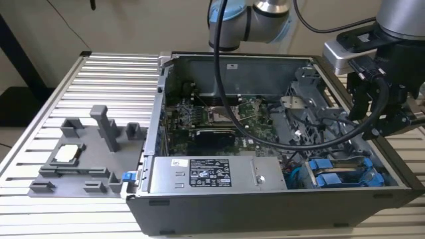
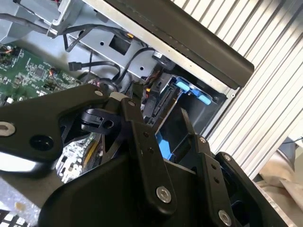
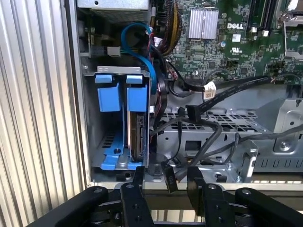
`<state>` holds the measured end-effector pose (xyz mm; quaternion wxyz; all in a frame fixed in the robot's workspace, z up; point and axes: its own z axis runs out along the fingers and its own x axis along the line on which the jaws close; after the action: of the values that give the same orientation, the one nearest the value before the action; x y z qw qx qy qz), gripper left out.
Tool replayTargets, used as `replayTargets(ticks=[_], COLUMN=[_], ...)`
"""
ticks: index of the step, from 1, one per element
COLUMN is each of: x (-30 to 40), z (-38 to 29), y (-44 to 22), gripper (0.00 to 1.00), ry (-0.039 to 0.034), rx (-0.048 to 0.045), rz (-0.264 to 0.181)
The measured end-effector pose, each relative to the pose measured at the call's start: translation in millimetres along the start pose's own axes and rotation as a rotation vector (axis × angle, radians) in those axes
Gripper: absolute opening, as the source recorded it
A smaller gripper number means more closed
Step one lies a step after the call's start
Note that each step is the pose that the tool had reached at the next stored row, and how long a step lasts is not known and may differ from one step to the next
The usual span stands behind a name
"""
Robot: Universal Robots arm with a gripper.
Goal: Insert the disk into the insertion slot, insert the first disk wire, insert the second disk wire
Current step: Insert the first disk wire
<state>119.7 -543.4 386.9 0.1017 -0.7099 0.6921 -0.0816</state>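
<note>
The disk point(image 3: 138, 137) stands on edge in its blue carrier, seated in the insertion slot point(image 3: 90, 142) at the case corner. A second blue carrier point(image 3: 108, 94) sits beside it. In the exterior view the blue carriers point(image 1: 337, 177) lie at the case's near right corner. My gripper point(image 3: 166, 185) hovers over the case edge by the bay, open. A black wire connector point(image 3: 169, 178) hangs between its fingers point(image 3: 137, 187), touching neither. More loose wires with a black plug point(image 3: 191, 112) and a white plug point(image 3: 209, 87) lie over the metal cage. In the exterior view the gripper point(image 1: 369, 130) is above the case's right side.
The motherboard point(image 1: 212, 117) fills the case floor, with the grey power-supply box point(image 1: 216, 175) along the near wall. A thick black cable point(image 1: 265, 137) from the arm loops across the case. A grey fixture point(image 1: 79, 159) stands on the slatted table at the exterior view's left.
</note>
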Motion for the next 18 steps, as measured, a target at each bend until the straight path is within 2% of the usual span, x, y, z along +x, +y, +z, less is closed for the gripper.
replayTargets(ticks=[9,10,13,14,15,18], x=[-0.1,-0.1,0.0,-0.1,-0.1,0.0], z=[0.0,0.0,0.0,0.0,0.0,0.0], y=[0.0,0.0,0.0,0.0,0.0,0.0], gripper=[0.49,0.46,0.28,0.28,0.22,0.19], ry=[0.0005,0.0006,0.0008,0.0008,0.0009,0.0011], rx=[0.0,0.0,0.0,0.0,0.0,0.0], rz=[0.0,0.0,0.0,0.0,0.0,0.0])
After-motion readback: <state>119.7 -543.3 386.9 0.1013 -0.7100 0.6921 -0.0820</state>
